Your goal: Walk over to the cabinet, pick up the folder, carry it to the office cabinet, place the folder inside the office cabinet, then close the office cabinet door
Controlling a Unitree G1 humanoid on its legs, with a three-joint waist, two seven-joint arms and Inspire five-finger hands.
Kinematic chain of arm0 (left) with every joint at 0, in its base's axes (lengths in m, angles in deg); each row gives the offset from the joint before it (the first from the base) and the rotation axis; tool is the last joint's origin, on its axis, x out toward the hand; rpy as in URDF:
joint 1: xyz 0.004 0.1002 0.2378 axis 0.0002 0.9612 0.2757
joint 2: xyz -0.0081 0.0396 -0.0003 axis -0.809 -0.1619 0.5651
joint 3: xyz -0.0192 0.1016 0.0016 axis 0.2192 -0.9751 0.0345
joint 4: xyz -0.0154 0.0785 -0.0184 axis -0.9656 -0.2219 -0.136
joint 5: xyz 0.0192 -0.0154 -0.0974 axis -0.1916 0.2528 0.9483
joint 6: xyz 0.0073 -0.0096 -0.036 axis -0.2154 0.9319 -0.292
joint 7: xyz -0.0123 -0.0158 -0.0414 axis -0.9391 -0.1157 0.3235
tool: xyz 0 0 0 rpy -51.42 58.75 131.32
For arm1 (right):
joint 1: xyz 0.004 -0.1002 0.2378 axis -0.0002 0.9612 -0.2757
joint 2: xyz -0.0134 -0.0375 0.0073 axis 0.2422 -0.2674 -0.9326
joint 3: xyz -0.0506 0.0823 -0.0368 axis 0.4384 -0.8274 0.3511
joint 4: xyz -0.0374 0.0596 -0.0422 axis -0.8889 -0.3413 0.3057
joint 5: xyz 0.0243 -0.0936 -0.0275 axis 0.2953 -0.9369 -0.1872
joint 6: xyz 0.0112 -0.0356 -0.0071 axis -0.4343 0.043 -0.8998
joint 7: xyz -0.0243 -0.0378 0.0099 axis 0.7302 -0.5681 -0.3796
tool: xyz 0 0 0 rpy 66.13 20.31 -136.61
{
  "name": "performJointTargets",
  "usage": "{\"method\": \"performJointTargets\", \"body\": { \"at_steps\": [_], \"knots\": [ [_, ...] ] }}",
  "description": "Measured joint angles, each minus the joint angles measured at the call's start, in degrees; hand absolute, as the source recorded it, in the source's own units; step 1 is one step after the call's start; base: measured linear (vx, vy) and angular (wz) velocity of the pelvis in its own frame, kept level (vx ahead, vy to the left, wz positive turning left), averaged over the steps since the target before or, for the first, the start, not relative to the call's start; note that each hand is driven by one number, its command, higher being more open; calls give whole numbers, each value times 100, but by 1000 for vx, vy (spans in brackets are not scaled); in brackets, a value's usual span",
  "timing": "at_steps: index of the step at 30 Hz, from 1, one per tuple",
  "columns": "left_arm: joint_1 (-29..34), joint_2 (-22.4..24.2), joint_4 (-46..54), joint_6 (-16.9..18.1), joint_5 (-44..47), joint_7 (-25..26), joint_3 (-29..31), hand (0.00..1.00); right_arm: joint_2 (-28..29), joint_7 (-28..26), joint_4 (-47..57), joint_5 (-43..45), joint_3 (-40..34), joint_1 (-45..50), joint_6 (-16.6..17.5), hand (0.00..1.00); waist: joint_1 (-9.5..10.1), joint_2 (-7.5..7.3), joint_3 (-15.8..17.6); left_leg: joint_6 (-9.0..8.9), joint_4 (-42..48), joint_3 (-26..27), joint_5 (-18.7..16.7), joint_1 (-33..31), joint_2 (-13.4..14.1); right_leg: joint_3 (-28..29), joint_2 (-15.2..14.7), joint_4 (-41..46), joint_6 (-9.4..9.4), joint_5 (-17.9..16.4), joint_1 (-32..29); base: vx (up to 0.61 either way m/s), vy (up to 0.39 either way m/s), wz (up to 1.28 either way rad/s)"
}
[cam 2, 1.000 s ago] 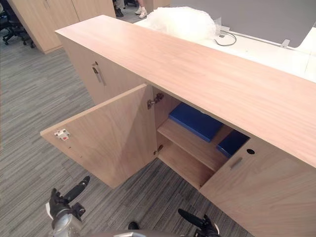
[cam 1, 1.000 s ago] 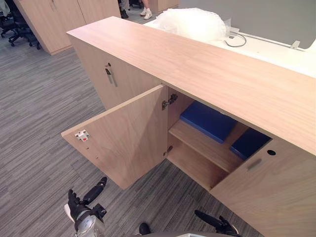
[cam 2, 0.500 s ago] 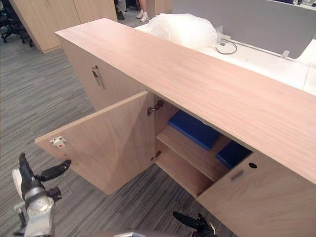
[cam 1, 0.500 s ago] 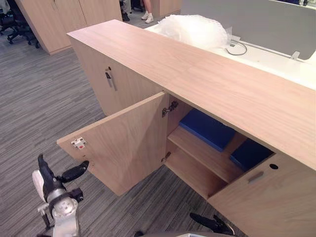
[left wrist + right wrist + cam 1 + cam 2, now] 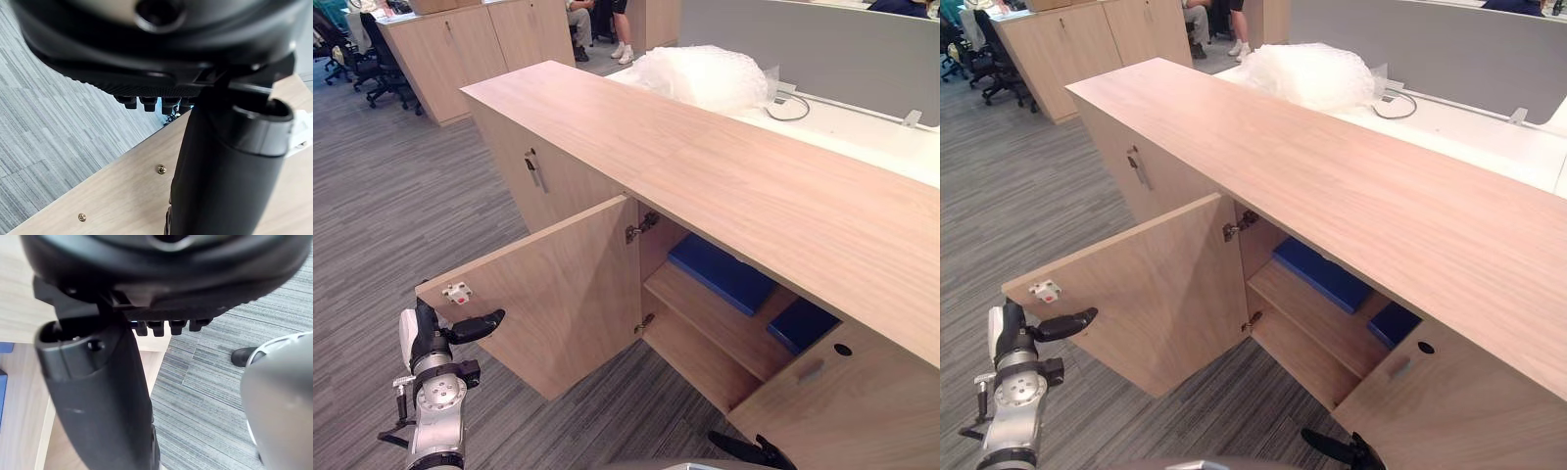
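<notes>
Left hand has risen beside free edge of open door; fingers relaxed, grasping nothing. Folder on shelf inside. Closing push likely next. Right hand low, released.

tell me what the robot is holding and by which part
Nothing is held. The left hand is open beside the free edge of the cabinet door, not gripping it; the right hand is open and empty. A blue folder lies on the shelf.

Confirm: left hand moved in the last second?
Yes. The left hand rose from well below the white catch on the open door to right beside it.
</notes>
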Motion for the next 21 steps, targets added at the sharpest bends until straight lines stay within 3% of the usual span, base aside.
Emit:
{"method": "performJointTargets", "body": {
  "at_steps": [6,10,14,19,21],
  "knots": [
    [94,-885,5,-2,-782,-138,-1065,100,0,-15,-18,-10,13,172,8,100,155,-146,-51,13,-3,-74,11,-21,-195,-53,-181,21,78,35,4,-46,63,8],
    [251,-1480,138,5,-948,-189,-1928,100,-38,-30,-67,-12,48,185,23,100,201,-150,-52,102,-5,-97,29,-37,-379,-87,-376,9,221,100,14,-52,110,9],
    [334,-2241,364,14,-1480,-622,-3111,100,-149,-35,-188,-11,283,184,75,100,214,-151,-57,306,-7,-237,69,-151,-597,-206,-611,-15,415,218,1,-78,104,19],
    [565,-2366,667,48,-1868,-1200,-4379,100,-244,-43,-334,-11,514,197,105,100,203,-150,-60,457,-9,-286,56,-228,-841,-235,-853,-18,616,351,-37,-86,129,10],
    [635,-2263,911,132,-2027,-1367,-5232,100,-271,-39,-396,-11,585,191,115,100,175,-153,-64,534,-28,-309,52,-270,-966,-239,-973,-4,700,422,-72,-70,92,7]
  ]
}}
